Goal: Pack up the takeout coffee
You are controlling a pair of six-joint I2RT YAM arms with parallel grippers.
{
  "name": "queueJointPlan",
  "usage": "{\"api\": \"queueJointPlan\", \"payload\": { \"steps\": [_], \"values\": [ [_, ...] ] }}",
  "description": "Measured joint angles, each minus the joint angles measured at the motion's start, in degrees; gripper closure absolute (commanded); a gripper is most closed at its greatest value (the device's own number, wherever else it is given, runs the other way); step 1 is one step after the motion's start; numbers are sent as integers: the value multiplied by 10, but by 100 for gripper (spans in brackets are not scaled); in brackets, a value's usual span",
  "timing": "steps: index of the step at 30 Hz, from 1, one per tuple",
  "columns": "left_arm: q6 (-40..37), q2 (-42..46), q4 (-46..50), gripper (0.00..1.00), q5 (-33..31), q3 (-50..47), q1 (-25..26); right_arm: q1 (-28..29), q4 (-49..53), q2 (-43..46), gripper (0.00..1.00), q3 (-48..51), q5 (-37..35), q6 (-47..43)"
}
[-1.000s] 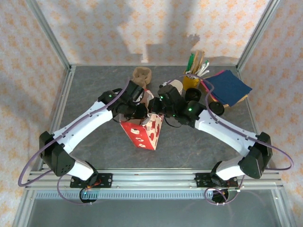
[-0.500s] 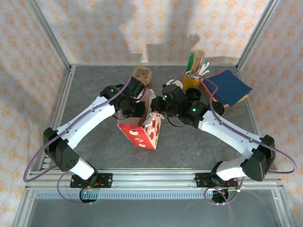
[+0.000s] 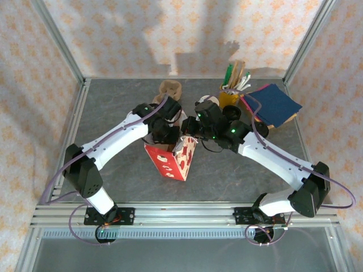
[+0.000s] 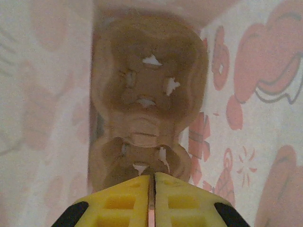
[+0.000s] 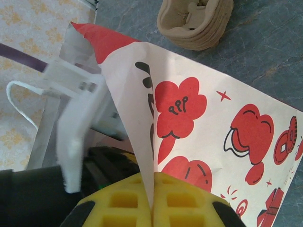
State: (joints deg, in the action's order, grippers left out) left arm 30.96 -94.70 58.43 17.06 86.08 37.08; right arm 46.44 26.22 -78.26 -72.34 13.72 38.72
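Left arm (image 3: pixel 116 140) and right arm (image 3: pixel 272 156) crowding the paper bag (image 3: pixel 168 163) mid-table; bare tabletop (image 3: pixel 227 182) nearer.

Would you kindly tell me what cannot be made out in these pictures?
- Takeout coffee: top view, right arm covers the table behind the paper bag.
- Paper bag's inside: top view, left arm blocks the mouth.
- Carrier in the bag: left wrist view, blurred, near end hidden by the left gripper.

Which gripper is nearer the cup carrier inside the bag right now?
Left. The left gripper is inside the paper bag, just over the cup carrier; the right gripper pinches the bag's top edge.
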Motion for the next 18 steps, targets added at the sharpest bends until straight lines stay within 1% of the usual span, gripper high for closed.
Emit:
{"api": "queueJointPlan", "payload": {
  "steps": [11,18],
  "values": [
    [-14,-17,-23,88,27,-44,4,-12,23,0,96,-6,3,-6],
    [-28,-48,-53,89,52,-63,4,-19,38,0,96,-6,3,-11]
  ]
}}
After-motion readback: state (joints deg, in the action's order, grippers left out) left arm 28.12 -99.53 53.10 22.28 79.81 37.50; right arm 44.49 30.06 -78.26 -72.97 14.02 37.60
